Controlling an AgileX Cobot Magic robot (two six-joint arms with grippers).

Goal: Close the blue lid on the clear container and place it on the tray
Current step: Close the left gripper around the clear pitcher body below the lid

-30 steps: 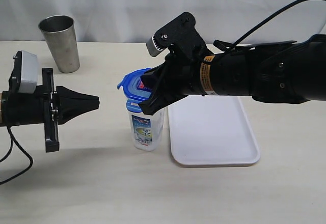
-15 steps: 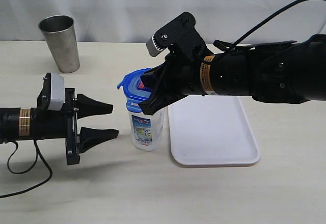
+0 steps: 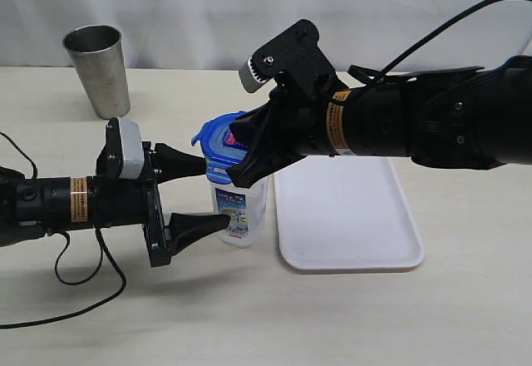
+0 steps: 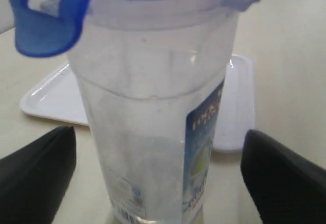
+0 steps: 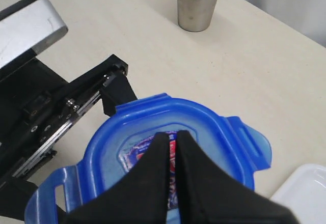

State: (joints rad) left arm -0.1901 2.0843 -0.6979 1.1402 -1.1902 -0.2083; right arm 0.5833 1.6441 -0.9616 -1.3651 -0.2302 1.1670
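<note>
Roughly: left gripper jaws stood apart, straddling the clear container, not clamped. Right gripper was closed, tips pressing on the blue lid. Container stood beside the tray, not on it. Risk: side flaps looked unlatched, so an off-centre squeeze could tip the container or pop the lid.

Exterior view: slightly raised, mid-distance. Left wrist view: close, level, facing the clear container. Right wrist view: close, looking down on the blue lid, shared by all.
</note>
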